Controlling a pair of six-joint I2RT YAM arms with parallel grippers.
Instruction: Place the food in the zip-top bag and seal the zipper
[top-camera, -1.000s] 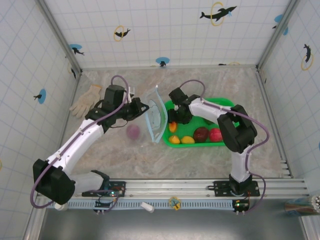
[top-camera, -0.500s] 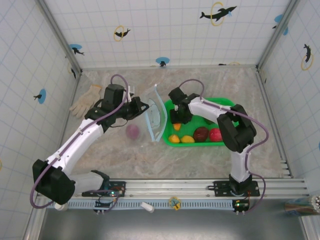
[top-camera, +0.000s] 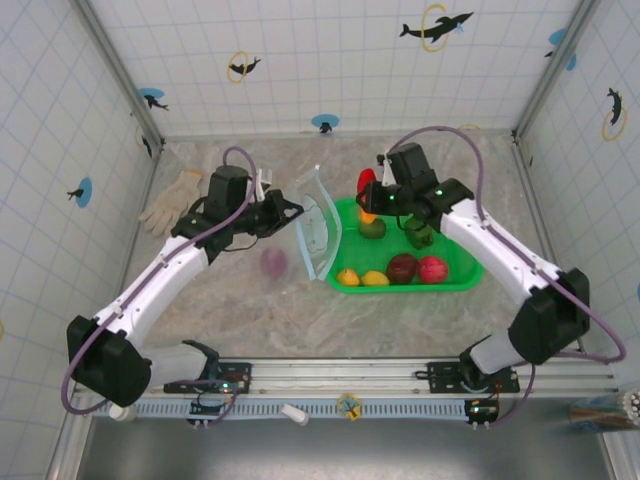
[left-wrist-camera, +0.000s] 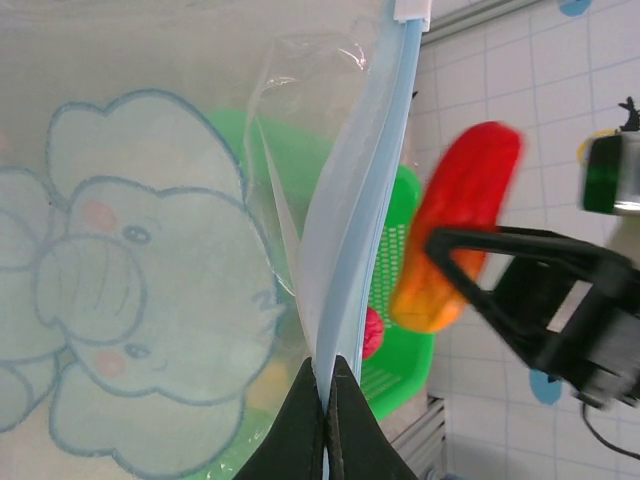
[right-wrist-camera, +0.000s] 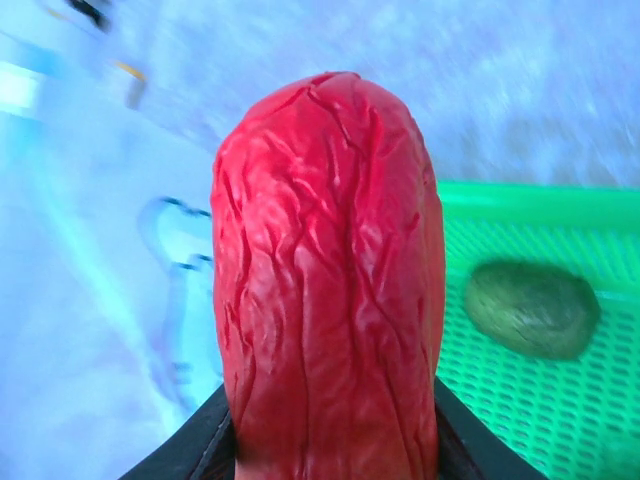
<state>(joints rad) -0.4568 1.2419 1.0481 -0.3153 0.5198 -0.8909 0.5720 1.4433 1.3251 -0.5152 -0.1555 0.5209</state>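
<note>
Bag held upright, centre frame, mouth edge facing right. Left claw pressed together on zipper. Right claw pinching red food, raised just right of bag, above green basket with more food.

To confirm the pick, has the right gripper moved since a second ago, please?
Yes. The right gripper, shut on the red food, moved from inside the green basket toward the back wall.
</note>
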